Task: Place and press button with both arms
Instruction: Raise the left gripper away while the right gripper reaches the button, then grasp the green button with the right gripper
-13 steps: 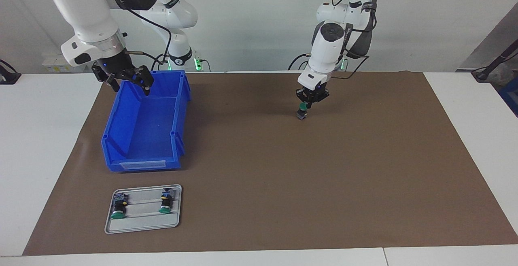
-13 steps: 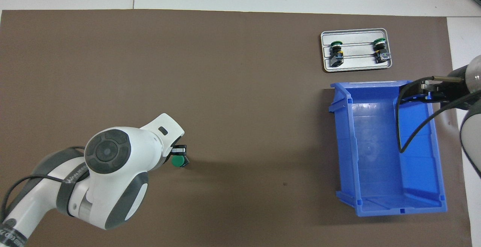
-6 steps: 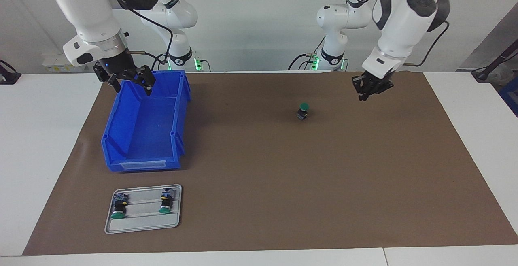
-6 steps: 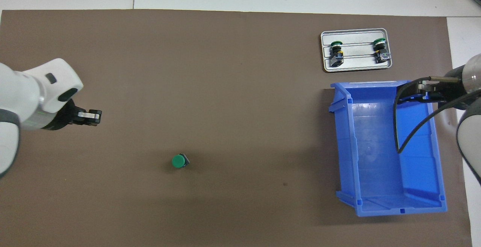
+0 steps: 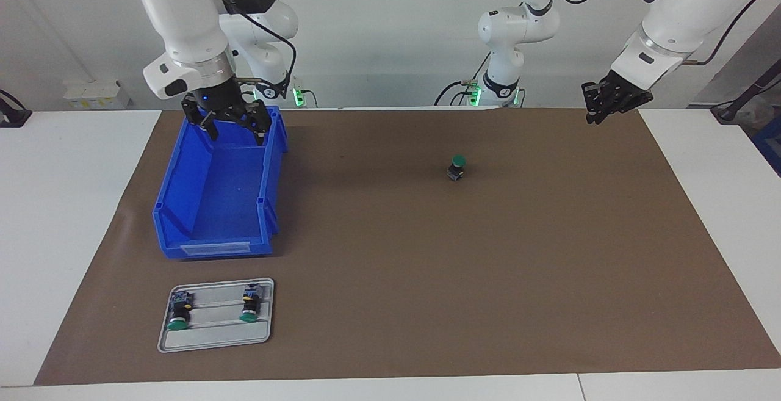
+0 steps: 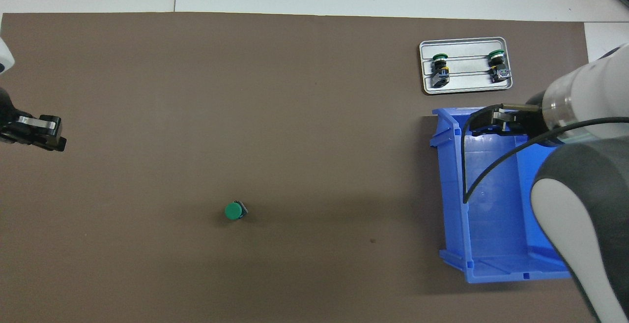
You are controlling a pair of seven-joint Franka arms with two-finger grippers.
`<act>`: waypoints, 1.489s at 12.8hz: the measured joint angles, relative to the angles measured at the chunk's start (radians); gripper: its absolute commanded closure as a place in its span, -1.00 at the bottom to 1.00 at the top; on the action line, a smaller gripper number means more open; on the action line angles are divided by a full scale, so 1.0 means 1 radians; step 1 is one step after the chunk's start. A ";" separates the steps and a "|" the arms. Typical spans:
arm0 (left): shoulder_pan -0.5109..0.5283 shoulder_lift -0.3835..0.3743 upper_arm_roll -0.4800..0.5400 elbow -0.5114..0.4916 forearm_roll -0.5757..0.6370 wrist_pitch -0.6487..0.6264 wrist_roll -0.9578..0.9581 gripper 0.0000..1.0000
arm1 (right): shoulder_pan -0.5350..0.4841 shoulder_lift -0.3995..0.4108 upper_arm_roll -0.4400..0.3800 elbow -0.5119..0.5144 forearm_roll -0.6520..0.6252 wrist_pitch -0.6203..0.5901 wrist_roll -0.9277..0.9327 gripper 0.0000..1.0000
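Note:
The button (image 5: 456, 167) stands upright on the brown mat with its green cap up, free of both grippers; it also shows in the overhead view (image 6: 234, 211). My left gripper (image 5: 601, 110) is nearly shut and empty, raised over the mat's edge at the left arm's end, well away from the button; its tip shows in the overhead view (image 6: 46, 135). My right gripper (image 5: 235, 131) is open and empty, hanging over the end of the blue bin (image 5: 268, 169) farthest from the robots; it also shows in the overhead view (image 6: 501, 121).
The blue bin (image 6: 491, 215) has nothing in it. A grey tray (image 5: 213, 337) farther from the robots than the bin holds two more green-capped buttons (image 5: 179, 314) (image 5: 249, 308) lying on their sides. The brown mat (image 5: 427, 279) covers most of the white table.
The left gripper rose from the button, which stayed upright on the mat, and swung away toward the left arm's end. The right gripper shifted over the bin toward the table's middle.

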 measured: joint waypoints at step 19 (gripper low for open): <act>-0.158 -0.126 0.179 -0.328 0.015 0.375 0.000 -1.00 | 0.609 0.302 0.007 0.029 -0.031 0.311 1.042 -0.91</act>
